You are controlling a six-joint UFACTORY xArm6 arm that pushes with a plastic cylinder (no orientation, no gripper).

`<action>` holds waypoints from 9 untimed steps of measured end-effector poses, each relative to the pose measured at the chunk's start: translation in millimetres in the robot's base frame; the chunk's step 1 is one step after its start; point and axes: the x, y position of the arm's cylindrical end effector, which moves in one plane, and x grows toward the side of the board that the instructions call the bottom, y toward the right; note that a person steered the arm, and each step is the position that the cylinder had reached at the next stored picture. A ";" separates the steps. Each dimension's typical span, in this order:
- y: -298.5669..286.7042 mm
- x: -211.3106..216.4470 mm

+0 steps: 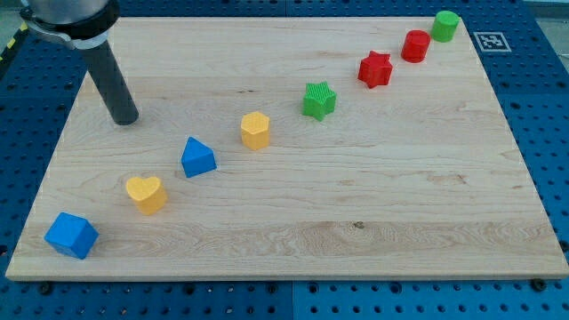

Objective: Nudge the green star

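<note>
The green star [318,100] sits on the wooden board [373,204] a little right of centre, toward the view's top. My tip [125,119] rests on the board at the view's left, far to the left of the green star. A yellow hexagonal block [255,130] and a blue triangular block [197,158] lie between my tip and the star, lower in the view. A red star [375,69] stands to the star's upper right.
A red cylinder [415,45] and a green cylinder [445,26] stand at the view's top right. A yellow heart [146,193] and a blue cube [71,235] lie at the lower left. All blocks form a diagonal line.
</note>
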 end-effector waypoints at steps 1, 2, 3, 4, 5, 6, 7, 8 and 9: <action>0.0 1.6; 0.0 2.2; 0.0 5.7; 0.0 8.1; 0.1 8.1; 0.1 8.3; 0.1 11.0; 0.1 15.2; 0.5 21.9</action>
